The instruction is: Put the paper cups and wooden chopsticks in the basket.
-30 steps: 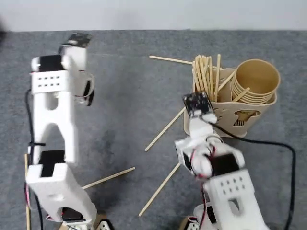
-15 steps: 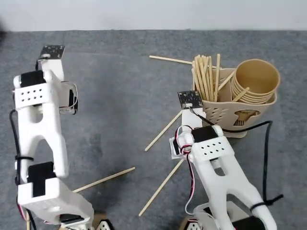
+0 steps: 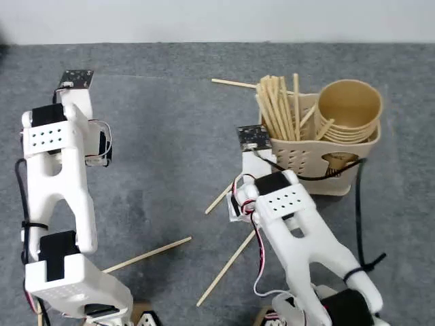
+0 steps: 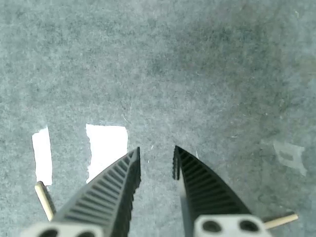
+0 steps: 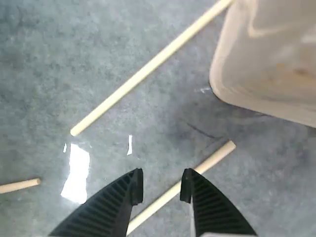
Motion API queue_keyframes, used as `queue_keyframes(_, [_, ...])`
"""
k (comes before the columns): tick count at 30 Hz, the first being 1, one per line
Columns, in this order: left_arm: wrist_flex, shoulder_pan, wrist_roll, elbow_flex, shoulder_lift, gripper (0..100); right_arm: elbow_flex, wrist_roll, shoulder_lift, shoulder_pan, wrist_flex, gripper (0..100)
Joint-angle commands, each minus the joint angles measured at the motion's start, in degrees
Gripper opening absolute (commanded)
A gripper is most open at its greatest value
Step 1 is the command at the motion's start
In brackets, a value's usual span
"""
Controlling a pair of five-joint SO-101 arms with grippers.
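The tan basket [image 3: 319, 159] stands at the right and holds stacked paper cups [image 3: 350, 109] and a bundle of wooden chopsticks [image 3: 275, 109]. Loose chopsticks lie on the grey mat: one behind the basket [image 3: 234, 83], one running under the right arm [image 3: 219, 199], one in front of it [image 3: 224, 270], and one lower left [image 3: 146, 253]. In the right wrist view my right gripper [image 5: 160, 185] is open just above a chopstick [image 5: 207, 158], with another chopstick [image 5: 148, 66] and the basket [image 5: 266, 59] beyond. My left gripper [image 4: 155, 158] is open over bare mat.
The right arm [image 3: 285, 204] stands close against the basket's front left corner. The left arm [image 3: 58, 156] stands far to the left. Another chopstick [image 3: 39, 312] lies by the left arm's base. The left wrist view catches chopstick ends [image 4: 44, 200] beside its fingers.
The right arm has swung left and lower over the loose chopsticks, and the basket has shifted slightly left. The left arm moved left a second ago and then held still.
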Motion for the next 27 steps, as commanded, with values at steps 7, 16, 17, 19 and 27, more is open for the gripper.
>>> queue_keyframes(7, [-1.1,-0.3,0.5,0.3,-3.3,10,0.5,-0.5,1.6,0.0,0.5,13.4])
queue_keyframes(16, [-1.8,-0.4,0.5,0.4,-2.9,10,0.4,-0.4,-10.7,1.1,7.3,13.4])
queue_keyframes(17, [-1.8,-0.4,0.5,0.4,-2.9,10,0.4,-0.4,-12.2,1.4,8.3,13.4])
queue_keyframes(19, [-1.8,-0.4,0.5,0.4,-3.1,10,0.4,1.7,-15.3,1.4,10.0,13.4])
queue_keyframes(27, [-1.8,-0.4,0.5,0.4,-2.9,10,0.4,6.1,-31.7,-1.8,12.3,13.3])
